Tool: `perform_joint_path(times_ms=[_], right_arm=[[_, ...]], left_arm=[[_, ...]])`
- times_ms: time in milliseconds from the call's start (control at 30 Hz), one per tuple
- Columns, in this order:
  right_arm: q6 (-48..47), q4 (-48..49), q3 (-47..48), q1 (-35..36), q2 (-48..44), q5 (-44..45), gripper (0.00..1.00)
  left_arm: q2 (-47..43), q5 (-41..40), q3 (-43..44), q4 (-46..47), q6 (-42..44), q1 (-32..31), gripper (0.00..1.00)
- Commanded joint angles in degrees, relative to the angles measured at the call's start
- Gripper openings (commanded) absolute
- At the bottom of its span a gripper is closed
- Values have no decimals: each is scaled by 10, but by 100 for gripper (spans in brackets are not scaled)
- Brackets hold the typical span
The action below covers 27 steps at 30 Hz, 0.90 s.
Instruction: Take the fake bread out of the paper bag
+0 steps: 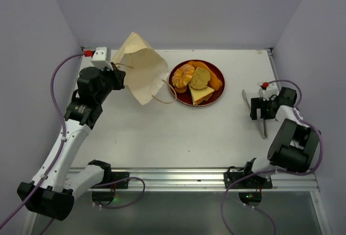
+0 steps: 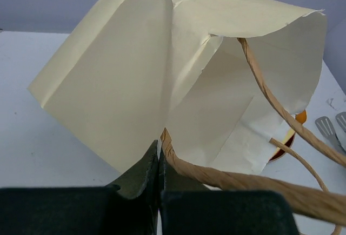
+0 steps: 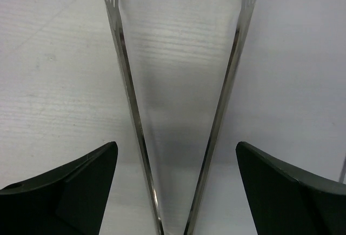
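Cream paper bag [image 1: 141, 70] pinched in left claw [image 2: 160, 149], 4 breads [image 1: 197, 81] on plate [image 1: 183, 98], right claw [image 3: 175, 146] wide

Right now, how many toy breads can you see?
4, all on the red plate: ridged bun left, speckled slice centre, sandwich triangle nearest, long roll far right. The paper bag may hide more.

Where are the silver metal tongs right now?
Top view: the silver metal tongs lie on the white table, right of the red round plate, between the open jaws of the right gripper.
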Motion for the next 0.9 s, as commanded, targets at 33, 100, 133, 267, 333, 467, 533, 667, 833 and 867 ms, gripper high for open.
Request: perform_joint_path(times_ms=[33, 100, 133, 267, 333, 467, 533, 667, 833, 867], right_arm=[[-3, -6, 10, -1, -83, -2, 99], [-1, -19, 10, -1, -104, -9, 99], [1, -22, 10, -1, -114, -13, 99], [13, -31, -4, -2, -178, -30, 99], [19, -33, -18, -1, -201, -38, 99], [32, -34, -35, -1, -255, -43, 99], [31, -33, -39, -1, -280, -36, 99], [32, -33, -45, -1, -308, -48, 99], [35, -29, -49, -2, -309, -54, 99], [35, -29, -49, -2, -308, -54, 99]], left_arm=[[56, 85, 62, -28, -44, 59, 0], [77, 157, 72, -22, -72, 93, 0], [98, 181, 77, -17, -84, 132, 0], [149, 292, 78, 26, -161, 218, 0], [181, 338, 76, 58, -219, 247, 0], [234, 407, 71, 120, -327, 278, 0], [265, 412, 88, 132, -344, 286, 0], [314, 427, 121, 135, -377, 294, 0], [350, 425, 164, 125, -397, 306, 2], [356, 422, 169, 123, -402, 309, 2]])
